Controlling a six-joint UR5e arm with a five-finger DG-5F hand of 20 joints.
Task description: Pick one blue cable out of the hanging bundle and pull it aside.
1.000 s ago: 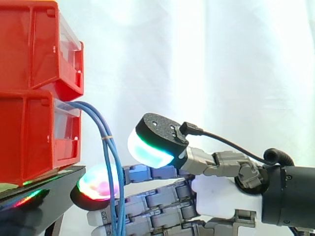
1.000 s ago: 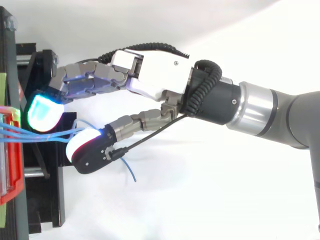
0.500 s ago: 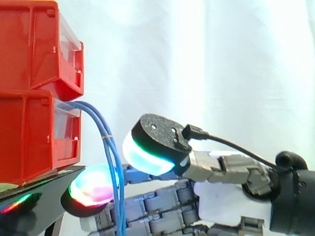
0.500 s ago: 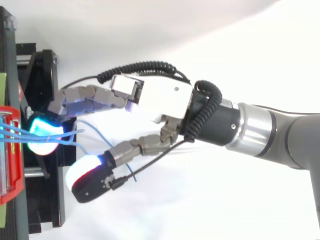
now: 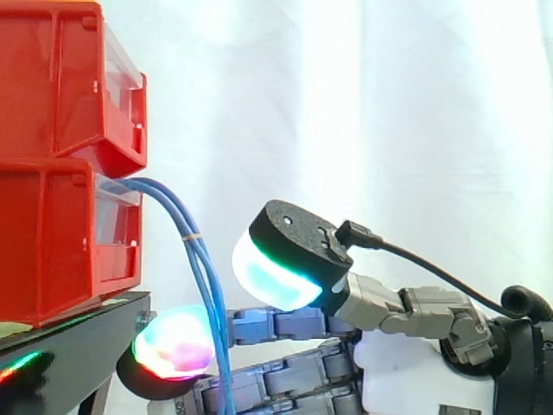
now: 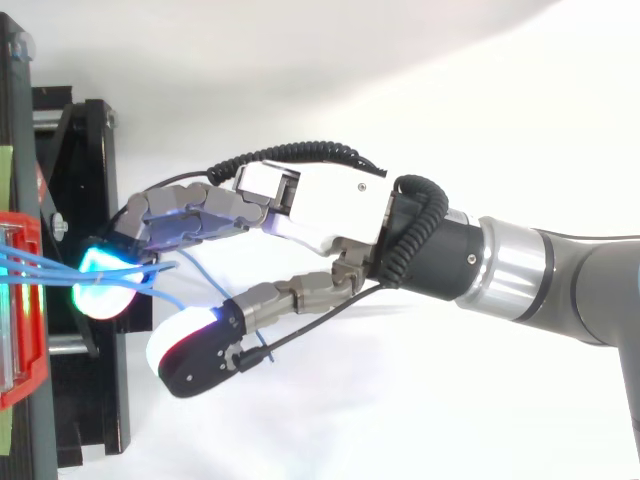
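Side and top views, hand at the cable bundle. The blue cables (image 5: pixel 194 238) leave the lower of the red bins (image 5: pixel 52 233) and hang down past the edge of the black stand (image 5: pixel 78 333), in front of the white curtain (image 5: pixel 389 104). You see the hand (image 6: pixel 320 200) reaching in from the right with its fingers extended and the thumb spread well apart from them, clamped on nothing. The glowing finger pad (image 5: pixel 177 343) lies just beside the bundle on the stand's side, and the thumb pad (image 5: pixel 276 272) lies on the other side, clear of the strands. In the top view one strand (image 6: pixel 205 285) curves away from the rest towards the thumb. Compared with half a second ago, the hand has drawn slightly away from the stand, and the lower part of the bundle now leans further towards the hand.
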